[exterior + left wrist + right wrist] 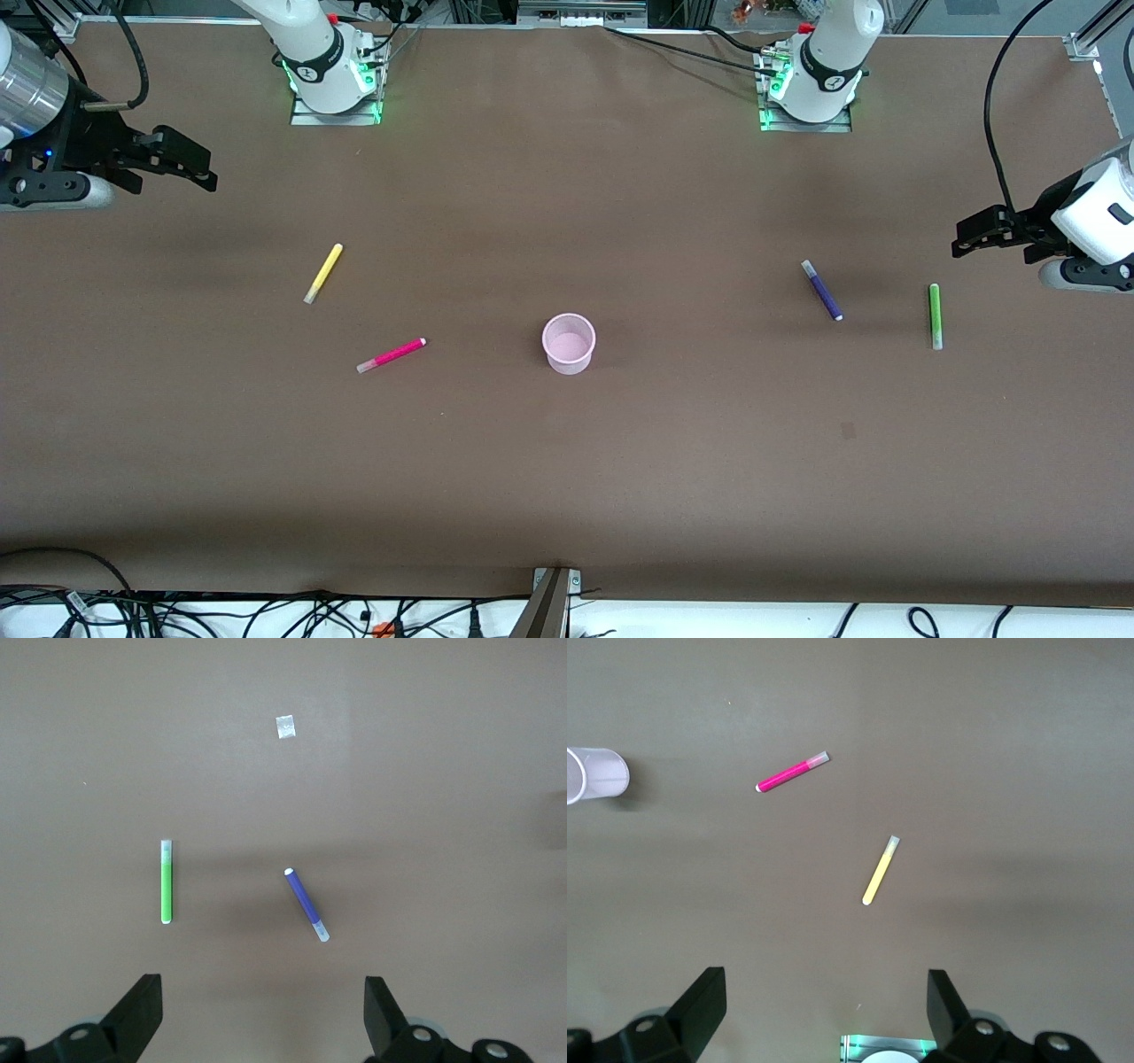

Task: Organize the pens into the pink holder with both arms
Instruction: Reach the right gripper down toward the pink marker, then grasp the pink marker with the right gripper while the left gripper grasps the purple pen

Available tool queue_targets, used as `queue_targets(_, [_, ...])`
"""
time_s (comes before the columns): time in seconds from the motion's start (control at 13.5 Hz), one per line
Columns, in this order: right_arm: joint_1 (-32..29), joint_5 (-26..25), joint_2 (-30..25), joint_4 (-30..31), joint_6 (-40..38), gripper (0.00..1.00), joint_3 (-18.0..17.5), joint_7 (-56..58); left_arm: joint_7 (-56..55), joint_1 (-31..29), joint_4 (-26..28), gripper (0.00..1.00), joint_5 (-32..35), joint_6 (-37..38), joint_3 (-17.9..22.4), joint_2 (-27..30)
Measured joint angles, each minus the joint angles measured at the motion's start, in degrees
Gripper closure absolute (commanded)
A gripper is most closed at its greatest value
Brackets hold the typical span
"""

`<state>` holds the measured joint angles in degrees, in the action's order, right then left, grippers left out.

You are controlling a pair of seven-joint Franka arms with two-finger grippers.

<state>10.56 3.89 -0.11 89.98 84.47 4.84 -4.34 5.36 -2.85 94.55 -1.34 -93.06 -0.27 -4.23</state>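
The pink holder [568,344] stands upright and empty mid-table; it also shows in the right wrist view [594,773]. The yellow pen [323,273] [880,871] and the magenta pen [391,355] [792,773] lie flat toward the right arm's end. The purple pen [822,290] [306,904] and the green pen [935,315] [166,881] lie flat toward the left arm's end. My right gripper [199,168] [827,988] hangs open and empty over its end of the table. My left gripper [966,235] [263,992] hangs open and empty over its end, high above the table.
The two arm bases [335,84] [811,89] stand at the table edge farthest from the front camera. A small pale square mark [285,726] lies on the brown table surface [567,478], nearer to the front camera than the purple pen. Cables run along the near edge.
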Motion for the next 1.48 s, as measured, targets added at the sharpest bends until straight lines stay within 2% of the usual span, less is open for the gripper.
queue_targets(0.3, [-0.1,0.3,0.9,0.0,0.8,0.00,-0.3,0.3,0.1,0.0,0.0,0.00,0.0,0.0,-0.1,0.0])
queue_targets(0.52, [0.0,0.5,3.6,1.1,1.3,0.00,-0.8,-0.9,0.1,0.0,0.0,0.00,0.0,0.2,-0.1,0.0])
queue_targets(0.81, [2.5,1.4,14.0,4.7,13.2,0.00,-2.0,-18.1,-5.3,-1.0,0.6,0.00,-3.1,2.0,0.2,-1.3])
queue_targets(1.03, [5.1,6.3,25.3,5.3,24.6,0.02,-2.2,-28.9,-8.1,-2.4,2.5,0.00,-4.5,0.8,0.3,-5.2])
queue_targets(1.26, [7.2,7.8,33.8,5.1,34.1,0.10,-2.2,-36.4,-15.4,-2.3,10.1,0.00,-4.5,-10.6,-0.1,-8.6])
queue_targets(1.48, [7.5,9.9,37.6,5.0,38.9,0.17,-2.1,-38.1,-22.3,-1.8,19.7,0.00,-4.5,-22.7,-0.9,-12.1])
